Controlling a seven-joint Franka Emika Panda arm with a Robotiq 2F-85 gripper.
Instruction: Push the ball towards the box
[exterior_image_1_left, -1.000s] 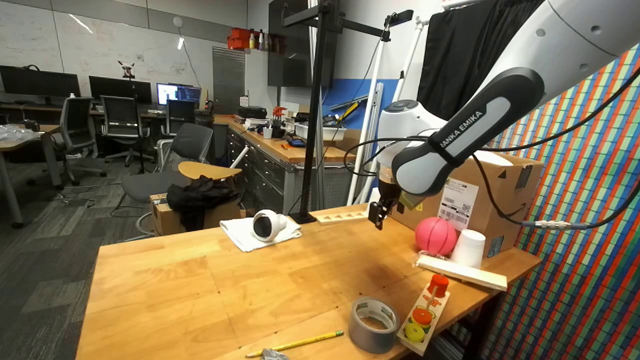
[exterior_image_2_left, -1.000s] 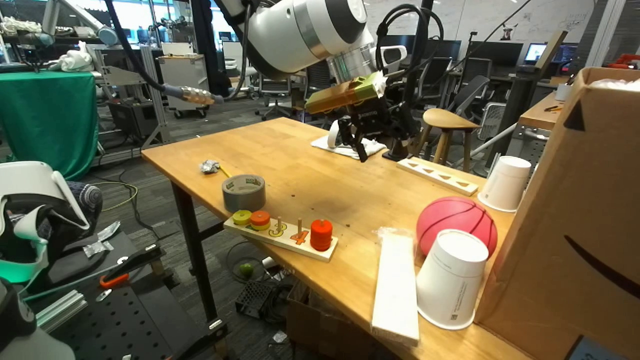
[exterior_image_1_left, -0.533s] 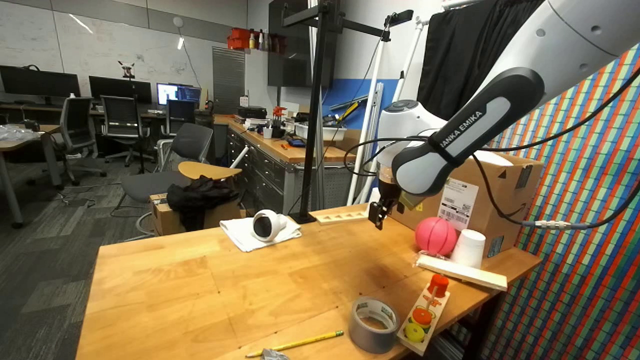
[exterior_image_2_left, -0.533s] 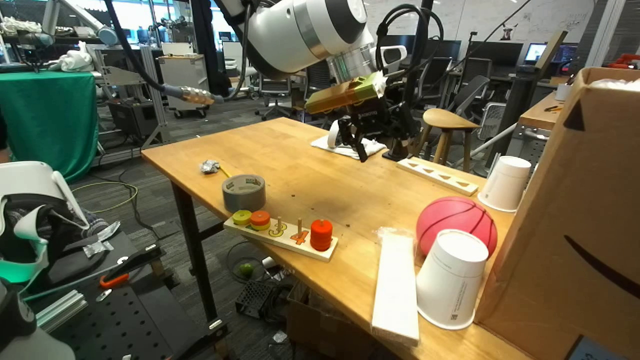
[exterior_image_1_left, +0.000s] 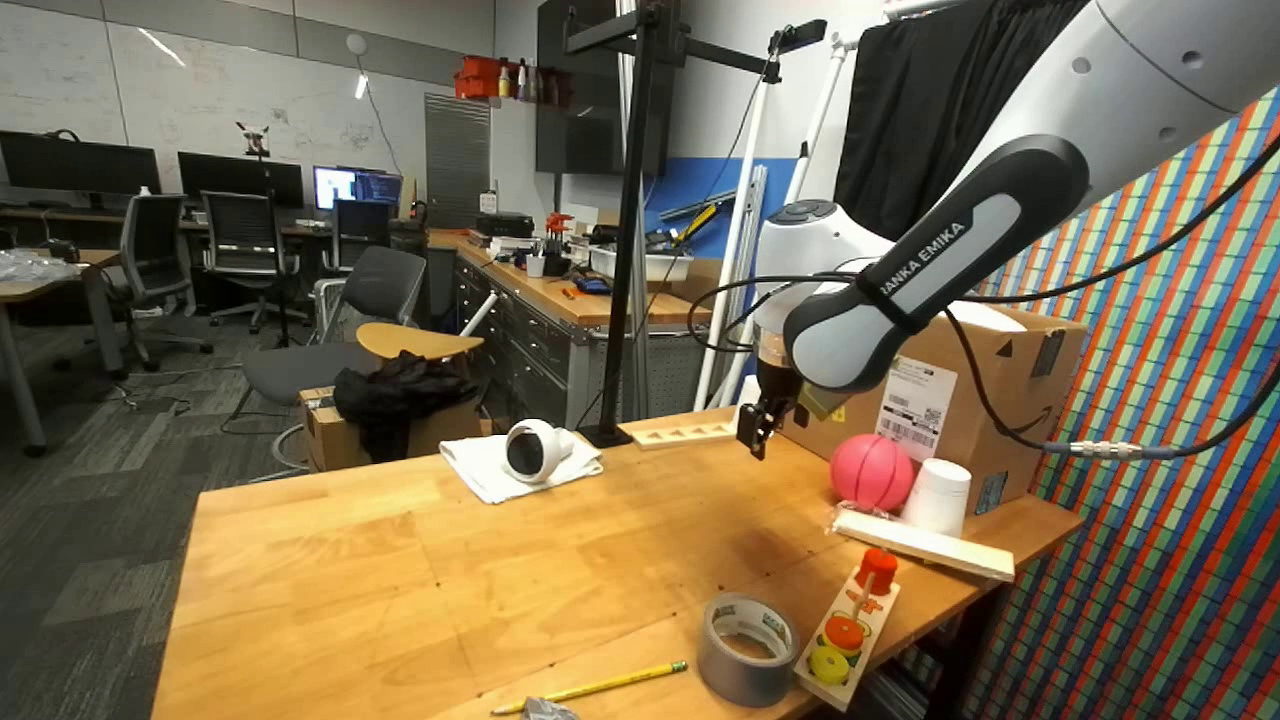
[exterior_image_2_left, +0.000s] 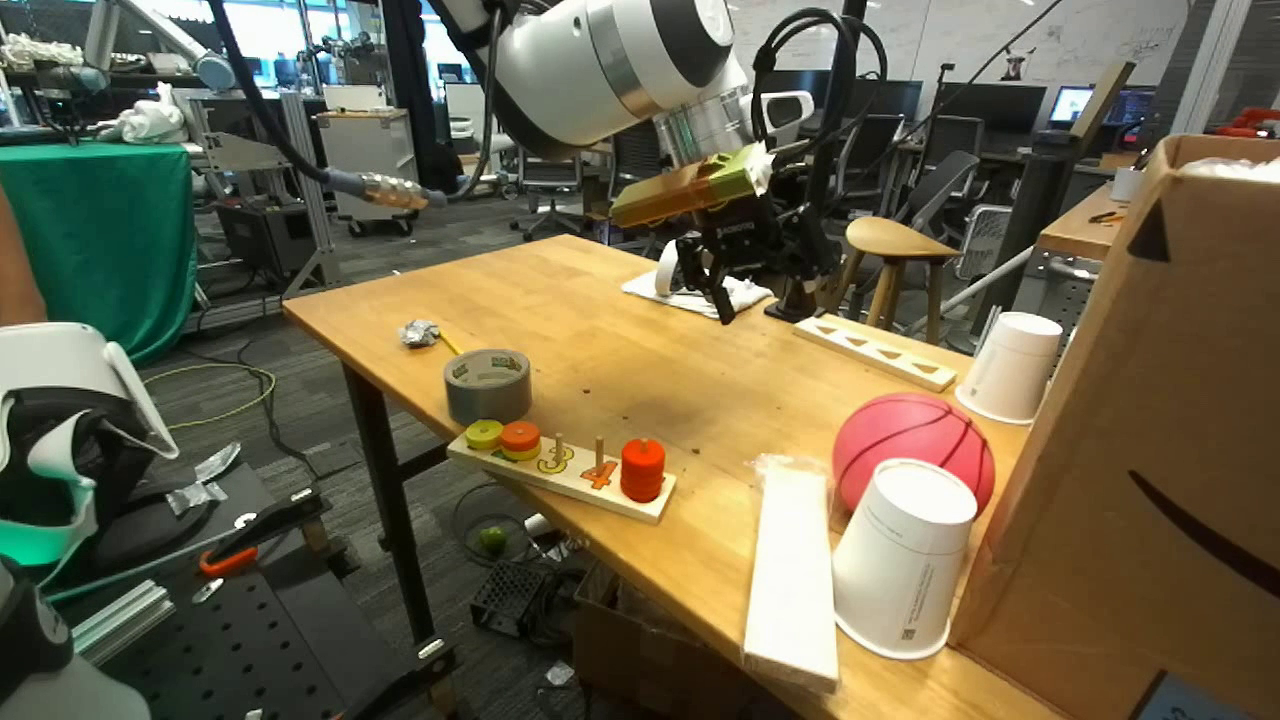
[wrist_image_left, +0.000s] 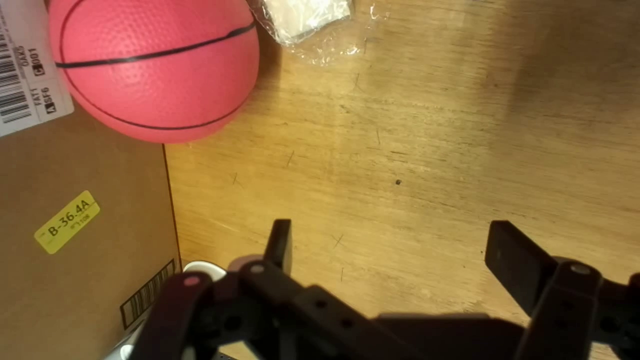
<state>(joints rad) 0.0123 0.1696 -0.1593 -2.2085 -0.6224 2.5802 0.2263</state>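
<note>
End effector (wrist_image_left: 390, 246) hangs wide-spread, empty, presumably since the pink basketball (wrist_image_left: 155, 72) beside the carton (wrist_image_left: 117, 215), wrist-view ten o'clock, needs no grip.

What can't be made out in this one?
Inside the box: mostly hidden by its walls, both exterior views.
Fine print, white label: too small in an exterior view.
Ball: cut off by the wrist view's top edge.
Pencil: partly behind the tape roll in an exterior view.
</note>
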